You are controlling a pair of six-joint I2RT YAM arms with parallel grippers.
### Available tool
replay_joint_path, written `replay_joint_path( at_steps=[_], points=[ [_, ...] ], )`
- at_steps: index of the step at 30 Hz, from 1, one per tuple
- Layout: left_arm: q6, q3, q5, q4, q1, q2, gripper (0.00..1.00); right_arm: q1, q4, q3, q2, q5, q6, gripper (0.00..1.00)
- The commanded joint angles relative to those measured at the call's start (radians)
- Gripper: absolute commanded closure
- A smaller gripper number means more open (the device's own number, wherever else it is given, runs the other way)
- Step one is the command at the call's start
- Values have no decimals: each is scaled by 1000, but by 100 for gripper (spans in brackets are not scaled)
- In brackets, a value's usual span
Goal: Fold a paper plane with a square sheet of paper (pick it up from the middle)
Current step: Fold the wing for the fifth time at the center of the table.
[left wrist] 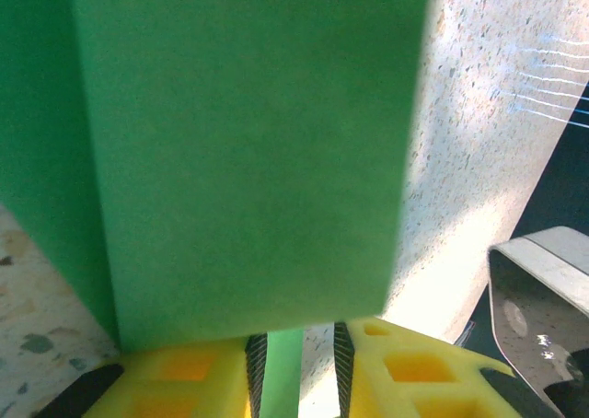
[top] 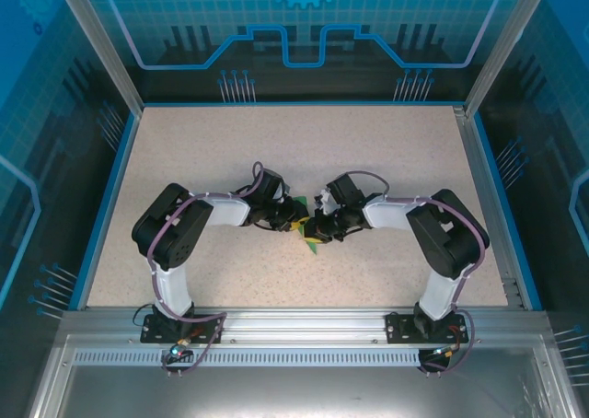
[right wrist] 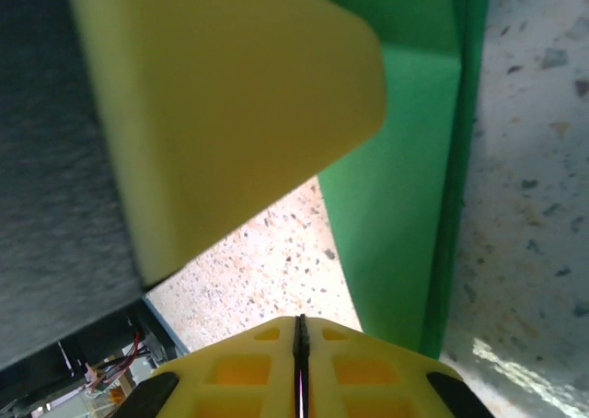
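Observation:
The green sheet of paper (top: 310,243) lies folded in layers on the table's middle, between both grippers. It spreads wide in the left wrist view (left wrist: 248,142); whether it has a paper plane's shape I cannot tell. My left gripper (left wrist: 299,344) stands open a little, with a narrow green flap between its fingers. The flap rests against the left pad (left wrist: 255,367), and a gap shows beside the right pad. My right gripper (right wrist: 299,330) is shut with nothing seen in it. It sits just left of the paper's folded edge (right wrist: 405,188) and under the left gripper's yellow finger (right wrist: 221,96).
The speckled tabletop (top: 230,151) is walled by a blue rim and dark panels (top: 304,31) with blue patterns. Both arms (top: 184,225) (top: 433,225) reach in from the near edge and meet at the centre.

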State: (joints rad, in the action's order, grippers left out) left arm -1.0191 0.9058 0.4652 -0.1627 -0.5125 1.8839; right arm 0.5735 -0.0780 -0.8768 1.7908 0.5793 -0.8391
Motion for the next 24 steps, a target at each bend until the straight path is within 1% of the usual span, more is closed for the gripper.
replay_joint_path(
  at_steps=[1, 5, 7, 10, 14, 24],
  points=[
    [-3, -13, -25, 82, -2, 40, 70, -22, 6, -8, 34, -18, 7, 90],
    [5, -6, -20, 86, -2, 38, 70, -22, -67, 29, 76, -47, 62, 92],
    [12, 1, -22, 95, -1, 38, 70, -22, -85, 45, 89, -54, 83, 94],
    [22, 10, -29, 101, -1, 40, 70, -20, -181, 45, 98, -112, 131, 97],
    [32, 26, -28, 102, 5, 44, 69, -21, -243, 41, 104, -133, 175, 100],
    [65, 75, -19, 126, 53, 49, 67, -20, -294, 22, 118, -168, 205, 100]
  ],
)
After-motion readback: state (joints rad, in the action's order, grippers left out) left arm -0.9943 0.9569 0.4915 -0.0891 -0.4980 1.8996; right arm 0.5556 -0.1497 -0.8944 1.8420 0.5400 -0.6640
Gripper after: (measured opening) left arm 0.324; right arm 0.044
